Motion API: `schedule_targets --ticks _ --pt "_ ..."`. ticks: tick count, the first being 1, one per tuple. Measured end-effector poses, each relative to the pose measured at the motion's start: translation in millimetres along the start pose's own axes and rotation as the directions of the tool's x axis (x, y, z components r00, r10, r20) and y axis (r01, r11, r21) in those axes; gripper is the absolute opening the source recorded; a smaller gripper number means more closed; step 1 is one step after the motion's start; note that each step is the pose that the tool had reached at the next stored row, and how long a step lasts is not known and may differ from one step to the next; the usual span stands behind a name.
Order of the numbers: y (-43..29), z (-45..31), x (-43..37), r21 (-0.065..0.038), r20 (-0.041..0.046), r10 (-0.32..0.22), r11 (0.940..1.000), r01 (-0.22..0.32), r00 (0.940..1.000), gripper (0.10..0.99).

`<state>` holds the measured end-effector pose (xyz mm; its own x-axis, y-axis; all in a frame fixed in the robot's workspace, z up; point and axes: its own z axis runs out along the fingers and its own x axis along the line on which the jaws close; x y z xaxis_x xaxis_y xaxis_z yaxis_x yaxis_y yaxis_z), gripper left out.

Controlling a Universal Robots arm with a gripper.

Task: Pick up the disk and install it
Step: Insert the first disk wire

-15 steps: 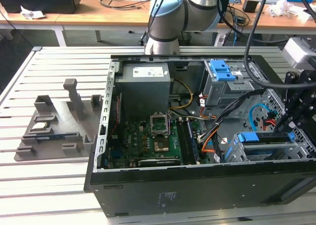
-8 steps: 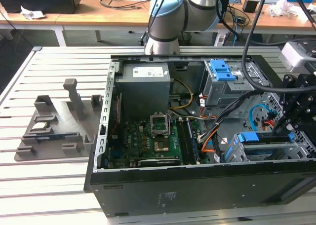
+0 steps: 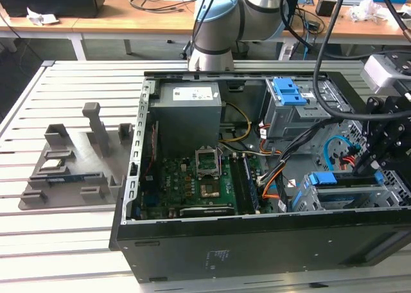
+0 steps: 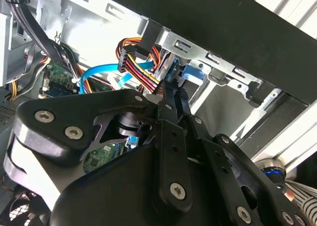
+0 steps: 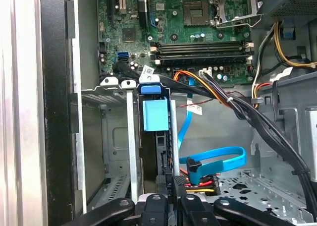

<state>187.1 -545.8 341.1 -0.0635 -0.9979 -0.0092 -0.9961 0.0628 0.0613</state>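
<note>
Slatted grey metal desk [image 3: 38,241] carries everything, with cluttered workbenches behind it. Largest on it is an open computer case [image 3: 257,241] lying on its side, and the rest is placed from that case. Inside, a green motherboard [image 3: 192,184] covers the floor, with a grey power supply box [image 3: 189,110] behind it. Outside the case, toward the exterior view's left, stands a grey holder tray [image 3: 70,171].

At the case's near corner on the exterior view's right sits a grey metal drive cage [image 3: 350,193]. The disk [image 5: 155,118] stands on edge in that cage, its blue carrier showing between the cage rails, near the orange and blue cables. The robot arm reaches over the case, and its black gripper [image 3: 376,158] hangs right above the cage. In both wrist views the fingers [image 5: 163,186] appear clenched on the disk's edge.

By this look, pickup is done and the disk is in its slot; whether it is fully seated cannot be told.
</note>
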Motion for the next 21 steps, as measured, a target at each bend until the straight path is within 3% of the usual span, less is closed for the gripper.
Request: schedule_targets --ticks 10,13,15,21 --pt "-0.3 4.0 0.7 0.000 -0.0003 0.000 1.0000 0.000 1.0000 0.169" --pt "-0.3 4.0 0.7 0.000 -0.0006 0.000 1.0000 0.000 1.0000 0.306" --pt "-0.3 3.5 0.7 0.000 -0.0008 0.000 1.0000 0.000 1.0000 0.306" --pt "1.0 -13.5 -2.6 0.000 -0.0007 0.000 1.0000 0.000 1.0000 0.290"
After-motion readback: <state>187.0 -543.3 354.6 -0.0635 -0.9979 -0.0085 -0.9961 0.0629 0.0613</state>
